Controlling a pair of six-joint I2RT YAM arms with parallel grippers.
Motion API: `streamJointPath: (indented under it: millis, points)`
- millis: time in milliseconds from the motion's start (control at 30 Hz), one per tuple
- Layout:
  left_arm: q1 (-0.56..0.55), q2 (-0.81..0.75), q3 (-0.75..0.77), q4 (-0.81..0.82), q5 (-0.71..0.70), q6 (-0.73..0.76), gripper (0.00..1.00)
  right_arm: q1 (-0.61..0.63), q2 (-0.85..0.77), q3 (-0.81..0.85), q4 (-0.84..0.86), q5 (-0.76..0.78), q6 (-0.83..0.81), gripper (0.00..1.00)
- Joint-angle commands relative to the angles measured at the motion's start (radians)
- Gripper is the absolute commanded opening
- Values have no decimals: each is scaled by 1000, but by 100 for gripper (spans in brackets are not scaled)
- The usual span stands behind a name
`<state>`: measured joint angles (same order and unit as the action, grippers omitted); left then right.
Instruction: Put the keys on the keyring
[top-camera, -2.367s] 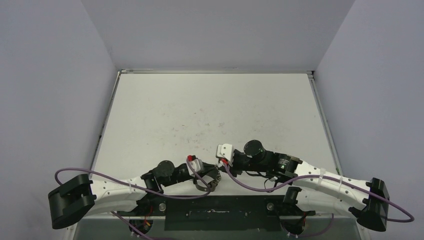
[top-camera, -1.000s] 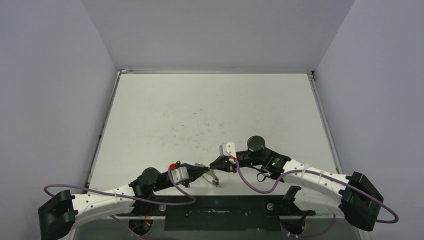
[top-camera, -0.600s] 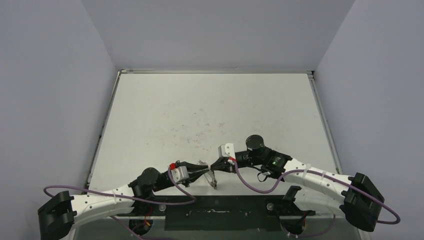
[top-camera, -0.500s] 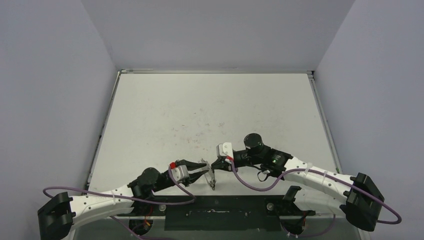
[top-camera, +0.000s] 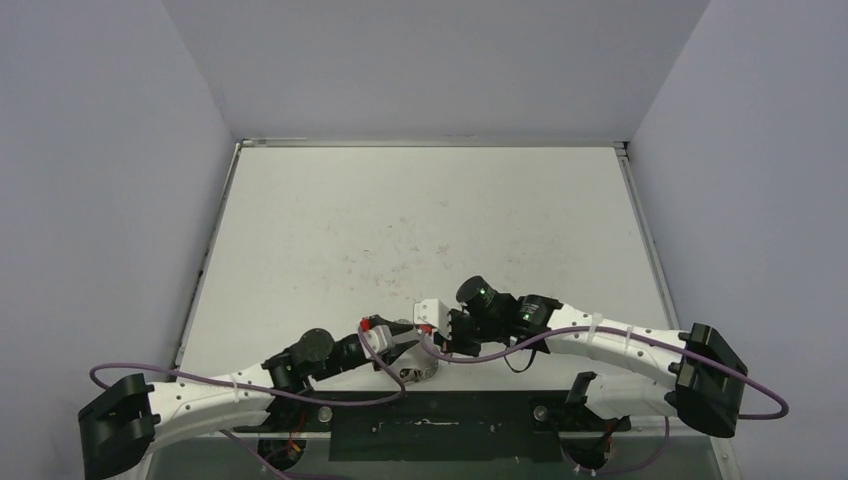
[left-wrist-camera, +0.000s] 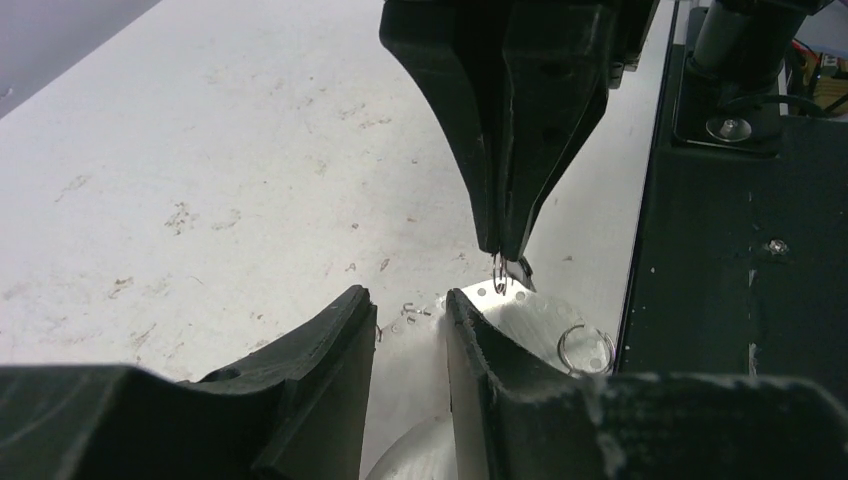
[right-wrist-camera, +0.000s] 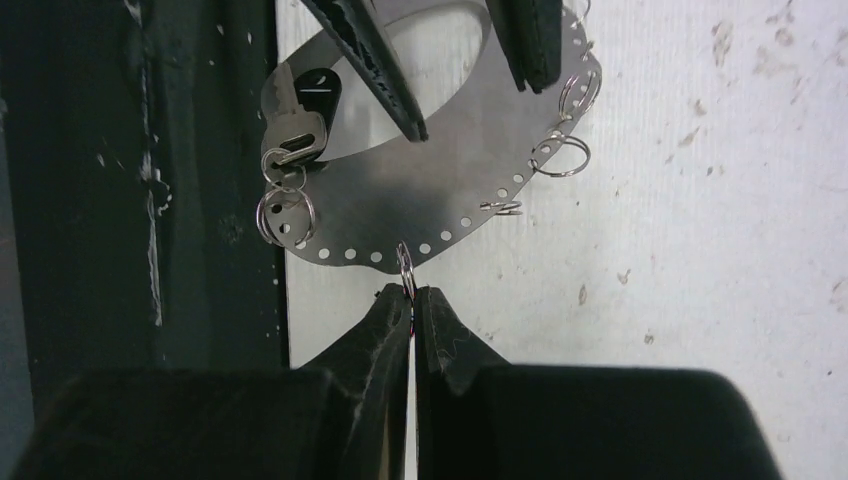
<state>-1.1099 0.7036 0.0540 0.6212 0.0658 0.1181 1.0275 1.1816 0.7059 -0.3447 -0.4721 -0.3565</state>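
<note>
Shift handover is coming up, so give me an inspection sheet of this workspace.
Surface: white table, scuffed and speckled.
Job's things: flat perforated keyring at the near edge; small silver key at its rim.
Clutter: nothing seen.
Grippers: right gripper shut on a small ring on the keyring's rim; left gripper part open, over the band.
Cables: purple cable loops along each arm.
Surroundings: plain pale walls; black base plate.

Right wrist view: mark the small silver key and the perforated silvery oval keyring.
small silver key (right-wrist-camera: 297, 132), right wrist view, its head.
perforated silvery oval keyring (right-wrist-camera: 400, 208), right wrist view, its flat band.
</note>
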Motion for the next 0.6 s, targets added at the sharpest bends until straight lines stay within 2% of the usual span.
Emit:
streamJointPath:
  millis: [0,333,567]
  points:
    - [1,75,55,82,46,14,30,8,18,82,-79,102,13,0]
    - [-1,298,43,319,94,1,30,20,40,109,-42,83,52,0]
    - [-2,386,70,382,108,9,30,30,48,112,-41,80,61,0]
